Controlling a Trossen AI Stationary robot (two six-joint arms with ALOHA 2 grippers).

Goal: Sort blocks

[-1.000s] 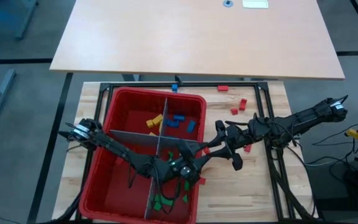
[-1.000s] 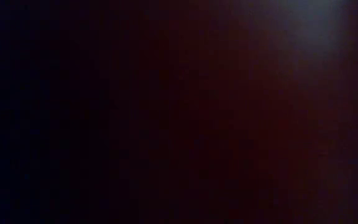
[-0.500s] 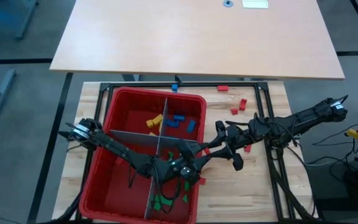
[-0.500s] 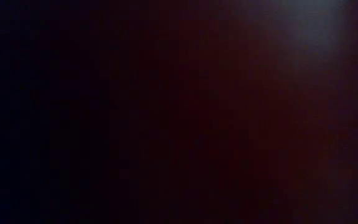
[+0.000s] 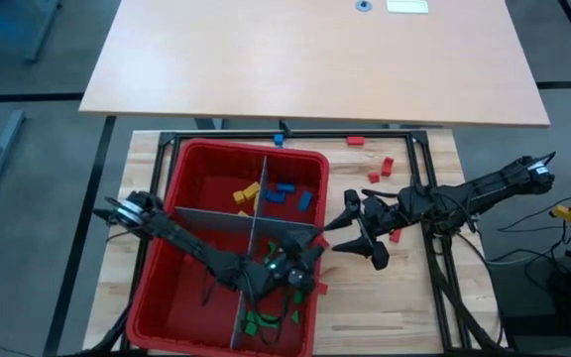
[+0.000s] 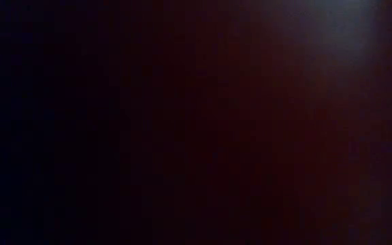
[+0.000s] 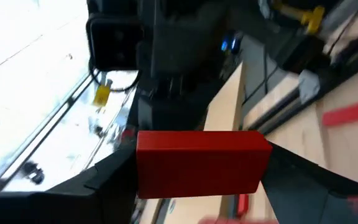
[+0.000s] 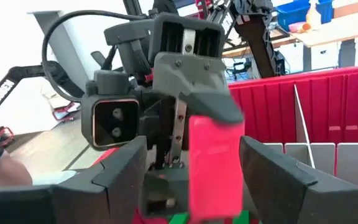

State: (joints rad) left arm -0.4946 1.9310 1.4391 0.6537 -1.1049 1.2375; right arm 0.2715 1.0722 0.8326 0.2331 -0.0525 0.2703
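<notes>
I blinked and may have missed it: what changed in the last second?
The two grippers drew slightly apart. The left gripper, shut on a red block, eased back over the red bin, and the open right gripper pulled back a little towards its own side. The bin and the loose blocks on the table stayed put.

Grippers draw apart after the hand-over

Since the earlier high views the left gripper (image 5: 306, 270) has pulled back a little toward the near edge of the red bin (image 5: 188, 151), carrying the red block (image 7: 202, 163) clamped between its fingers. The right gripper (image 5: 343, 224), fingers spread, has drawn slightly away from it, leaving a wider gap between the two.
</notes>
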